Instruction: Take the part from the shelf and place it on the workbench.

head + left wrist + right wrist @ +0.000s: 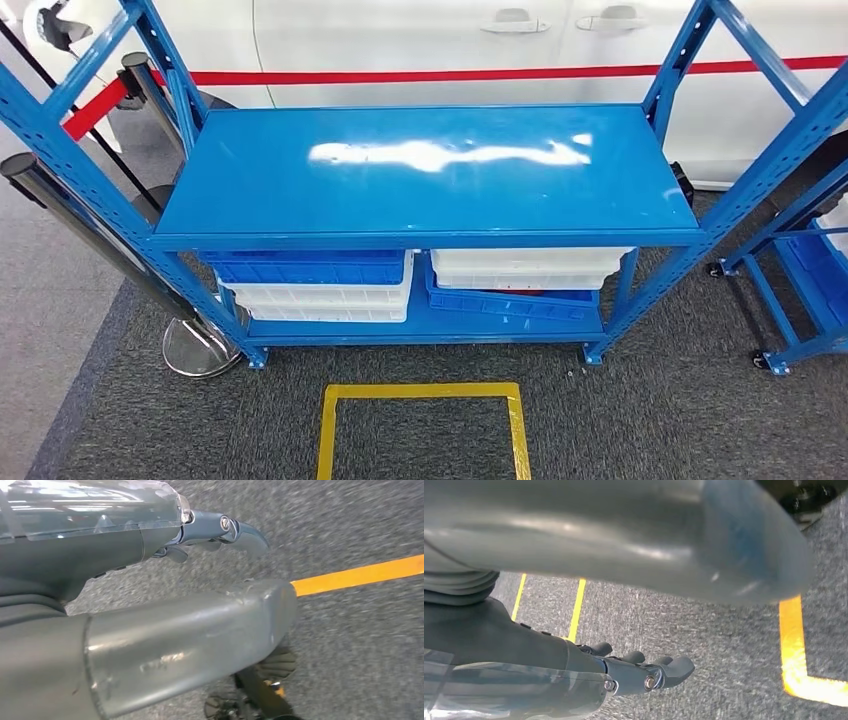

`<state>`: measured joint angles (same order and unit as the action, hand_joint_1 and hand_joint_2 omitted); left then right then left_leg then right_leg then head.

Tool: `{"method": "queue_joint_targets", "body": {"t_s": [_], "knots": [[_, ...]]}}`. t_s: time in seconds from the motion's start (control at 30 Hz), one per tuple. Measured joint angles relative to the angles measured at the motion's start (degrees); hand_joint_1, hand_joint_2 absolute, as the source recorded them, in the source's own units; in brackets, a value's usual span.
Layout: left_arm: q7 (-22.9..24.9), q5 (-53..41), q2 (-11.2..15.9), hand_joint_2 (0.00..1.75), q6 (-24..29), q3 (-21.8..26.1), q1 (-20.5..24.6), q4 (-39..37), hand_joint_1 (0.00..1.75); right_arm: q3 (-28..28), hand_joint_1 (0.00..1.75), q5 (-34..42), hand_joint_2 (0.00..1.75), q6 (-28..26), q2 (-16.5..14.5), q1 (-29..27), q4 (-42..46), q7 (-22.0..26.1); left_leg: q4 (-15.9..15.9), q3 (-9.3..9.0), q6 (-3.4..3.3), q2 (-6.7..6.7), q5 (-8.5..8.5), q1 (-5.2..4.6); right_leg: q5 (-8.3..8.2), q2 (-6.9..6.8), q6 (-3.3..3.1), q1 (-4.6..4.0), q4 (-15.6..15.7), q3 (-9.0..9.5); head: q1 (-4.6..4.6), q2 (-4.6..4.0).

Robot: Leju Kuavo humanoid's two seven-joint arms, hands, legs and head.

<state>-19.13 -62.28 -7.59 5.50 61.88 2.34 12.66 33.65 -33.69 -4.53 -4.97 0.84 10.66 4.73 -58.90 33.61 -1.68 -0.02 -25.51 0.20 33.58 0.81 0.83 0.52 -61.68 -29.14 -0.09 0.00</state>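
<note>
Part: not discernible; presumably in the stacked bins [320, 285] at 6 o'clock under the shelf [425, 170]. Handling unjudgeable. Left hand [210, 535] and right hand [639, 672]: fingers loosely extended, holding nothing.

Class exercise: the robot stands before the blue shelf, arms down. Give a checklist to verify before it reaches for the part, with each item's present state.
1. Left hand free of any load: ok.
2. Right hand free: ok.
3. Blue shelf in front of the robot: ok.
4. Part located: not ok; top board bare, and the bins below hide their contents.
5. Workbench in sight: cannot tell.
</note>
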Motion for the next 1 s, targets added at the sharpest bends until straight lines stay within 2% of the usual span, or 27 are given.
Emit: {"method": "queue_joint_targets", "body": {"t_s": [0.03,0.1,0.13,0.17,0.2,0.23,0.27,0.3,0.33,0.43,0.5,0.53,0.6,0.63,0.67,0.7,0.77,0.8,0.87,0.9,1.0], "knots": [[-0.2,0.0,0.0,0.0,0.1,0.0,0.1,0.0,0.0,0.0,0.0,-0.1,0.0,0.0,0.0,0.0,0.0,0.0,0.2,-0.3,-0.24,0.08,-0.11,0.03,1.35,-0.16,0.16,0.12,-3.0,-1.64,0.12,0.0],[-0.5,0.0,0.0,0.0,0.3,0.0,0.1,0.0,0.0,0.0,0.0,-0.3,0.0,-0.1,0.0,0.0,0.0,0.0,0.4,-0.74,-0.56,0.16,-0.57,-0.03,3.71,-0.25,0.48,0.26,-10.1,-6.2,0.24,0.0],[-0.5,0.0,0.0,0.0,0.4,0.1,0.2,0.0,0.0,0.1,0.0,-0.4,0.0,-0.1,0.0,0.0,0.0,0.0,0.3,-1.03,-0.61,0.18,-0.85,-0.06,3.68,-0.29,0.61,0.32,-12.2,-7.89,0.24,0.0],[-0.6,-0.1,-0.1,0.0,0.4,0.1,0.2,0.0,0.0,0.2,0.0,-0.4,0.0,-0.1,0.0,0.0,0.0,0.0,0.3,-1.39,-0.58,0.16,-1.14,-0.07,2.51,-0.35,0.7,0.35,-12.3,-8.63,0.24,0.0],[-0.6,-0.1,-0.1,0.0,0.5,0.1,0.1,0.0,0.0,0.3,0.0,-0.5,0.0,-0.1,0.1,-0.1,0.0,0.0,0.3,-1.86,-0.48,0.13,-1.46,-0.06,0.24,-0.43,0.7,0.36,-10.3,-8.23,0.25,0.0],[-0.6,-0.1,-0.1,0.0,0.5,0.1,0.1,0.0,0.0,0.3,0.0,-0.5,0.0,-0.1,0.1,-0.1,0.0,0.0,0.3,-2.33,-0.31,0.1,-1.81,-0.06,-2.5,-0.54,0.6,0.37,-6.7,-7.07,0.26,0.0],[-0.6,-0.1,-0.1,0.0,0.6,0.1,0.1,0.0,0.0,0.4,0.0,-0.5,0.0,-0.1,0.1,-0.1,0.0,0.0,0.3,-2.66,-0.06,0.08,-2.15,-0.13,-4.5,-0.65,0.41,0.31,-3.2,-5.77,0.27,0.0],[-0.6,-0.1,-0.1,0.0,0.6,0.1,0.1,0.0,0.0,0.5,0.0,-0.5,0.0,-0.1,0.2,-0.1,0.0,0.0,0.2,-2.83,0.27,0.06,-2.48,-0.24,-5.75,-0.71,0.13,0.2,-0.4,-4.71,0.27,0.0],[-0.6,-0.1,-0.2,0.0,0.6,0.1,0.2,0.0,0.0,0.5,0.0,-0.6,0.0,-0.1,0.2,0.0,0.0,0.0,0.1,-2.86,0.61,0.06,-2.72,-0.34,-6.1,-0.74,-0.16,0.09,1.2,-4.15,0.23,0.0],[-0.6,-0.1,-0.2,0.0,0.6,0.2,0.4,0.0,0.0,0.6,0.0,-0.6,0.0,-0.1,0.1,0.1,0.0,-0.1,0.1,-3.06,1.52,0.1,-3.14,-0.38,-5.81,-0.63,-1.06,0.0,2.0,-3.81,0.06,0.0],[-0.6,-0.2,-0.3,0.0,0.6,0.3,0.4,0.0,0.0,0.7,0.0,-0.7,0.0,-0.1,0.1,0.1,0.0,-0.1,-1.8,-2.49,2.2,0.1,-4.57,-0.2,-5.86,-0.68,-1.69,0.21,2.4,-3.55,-0.15,0.0],[-0.6,-0.3,-0.3,0.0,0.6,0.3,0.4,0.0,0.0,0.7,0.0,-0.7,0.44,-0.1,0.1,0.1,0.0,-0.1,-4.4,-1.36,2.52,0.08,-6.12,-0.05,-5.85,-0.73,-1.97,0.29,2.5,-3.44,-0.3,0.0],[-0.6,-0.3,-0.3,0.0,0.7,0.4,0.4,0.0,0.0,0.9,0.0,-0.8,1.31,-0.1,0.1,0.1,0.0,-0.2,-11.6,2.2,2.99,0.06,-9.58,0.17,-5.72,-0.78,-2.33,0.24,2.5,-3.39,-0.51,0.0],[-0.5,-0.3,-0.3,0.0,0.7,0.5,0.3,0.0,0.0,0.9,0.0,-0.8,1.75,-0.1,0.1,0.1,0.0,-0.2,-14.4,3.7,3.12,0.06,-10.4,0.26,-5.66,-0.76,-2.37,0.22,2.5,-3.34,-0.53,0.0],[-0.5,-0.4,-0.3,0.0,0.7,0.5,0.3,0.0,0.0,0.9,0.0,-0.9,1.75,-0.1,0.1,0.1,0.0,-0.3,-15.4,4.36,3.16,0.07,-10.07,0.31,-5.58,-0.72,-2.37,0.21,2.5,-3.24,-0.54,0.0],[-0.4,-0.6,-0.3,0.0,0.7,0.5,0.3,0.0,0.0,0.9,0.0,-1.0,1.75,0.0,0.1,0.1,0.0,-0.6,-14.1,3.95,3.1,0.07,-8.6,0.35,-5.49,-0.67,-2.32,0.21,2.5,-3.06,-0.56,0.0],[-0.2,-0.9,-0.3,0.0,0.8,0.5,0.3,0.0,0.0,0.9,0.0,-1.2,1.75,0.1,0.1,0.1,0.0,-1.1,-7.1,0.94,2.7,0.06,-4.37,0.36,-5.24,-0.61,-2.12,0.21,2.5,-2.61,-0.56,0.0],[-0.1,-1.0,-0.3,0.0,0.9,0.6,0.4,0.0,0.0,1.0,0.0,-1.3,1.75,0.1,0.1,0.1,0.0,-1.4,-3.6,-0.56,2.4,0.05,-2.94,0.24,-5.1,-0.59,-1.91,0.14,2.4,-2.47,-0.54,0.0],[0.0,-1.1,-0.3,0.0,1.0,0.6,0.5,0.0,0.0,1.1,0.0,-1.4,1.75,0.1,0.0,0.1,0.0,-1.8,-0.2,-1.92,1.83,0.0,-2.12,-0.1,-4.99,-0.58,-1.3,0.11,2.4,-2.4,-0.52,0.0],[0.1,-1.2,-0.3,0.0,1.1,0.6,0.5,0.0,0.0,1.2,0.0,-1.4,1.75,0.1,0.0,0.1,0.0,-1.9,-0.1,-1.93,1.59,-0.02,-2.16,-0.29,-5.02,-0.57,-0.96,0.12,2.5,-2.38,-0.52,0.0],[0.1,-1.1,-0.3,0.0,1.3,0.7,0.4,0.0,0.0,1.3,0.0,-1.5,1.75,0.3,0.0,0.2,0.0,-2.0,0.9,-2.48,0.71,-0.02,-1.64,0.0,-4.76,-0.65,-0.08,0.09,2.4,-2.2,-0.43,0.0]]}}
